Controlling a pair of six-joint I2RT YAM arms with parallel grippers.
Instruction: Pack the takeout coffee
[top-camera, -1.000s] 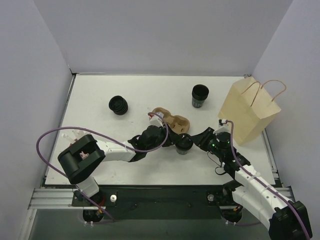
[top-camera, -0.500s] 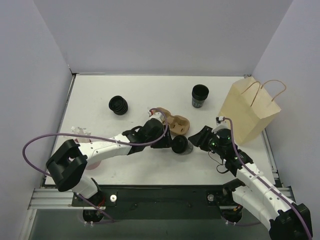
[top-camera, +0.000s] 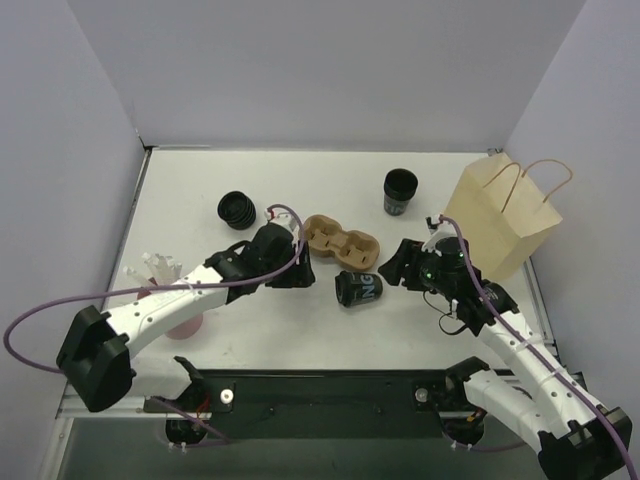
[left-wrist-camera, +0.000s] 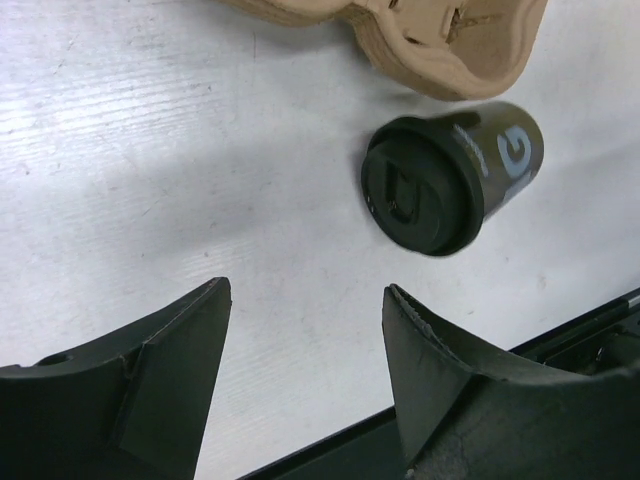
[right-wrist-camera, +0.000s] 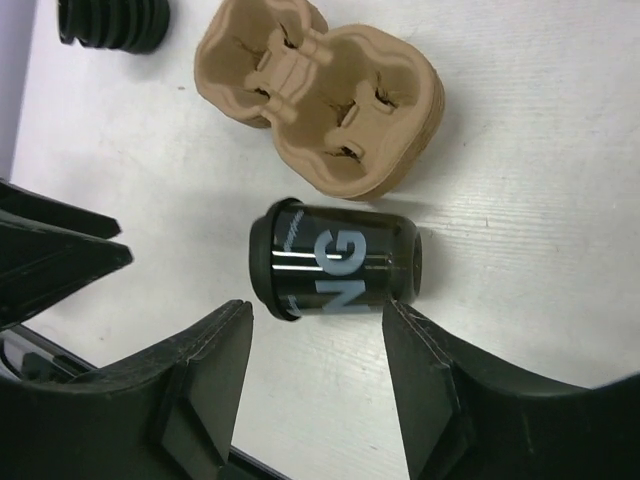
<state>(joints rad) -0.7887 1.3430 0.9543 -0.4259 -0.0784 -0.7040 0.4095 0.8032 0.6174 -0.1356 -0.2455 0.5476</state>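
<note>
Black lidded coffee cup (top-camera: 360, 289) lies sideways on the desk (top-camera: 200, 180) beside the pulp carrier (top-camera: 341, 241); left tool (left-wrist-camera: 305, 295) and right tool (right-wrist-camera: 317, 312) gape empty.

The light is bright, even and diffuse, seemingly from overhead. In the top view the white table (top-camera: 200, 190) is close to washed out, and the paper bag (top-camera: 497, 220) throws only a faint, soft-edged shadow at its base. The strip below the table's near edge is much dimmer. In the right wrist view the glossy cup (right-wrist-camera: 335, 262) carries thin white glare streaks along its side, and the carrier (right-wrist-camera: 320, 110) shades the table softly on its right. In the left wrist view the table's grain is sharp, while the left gripper (left-wrist-camera: 305, 290), close to the lens, is dark, nearly featureless and slightly soft.
</note>
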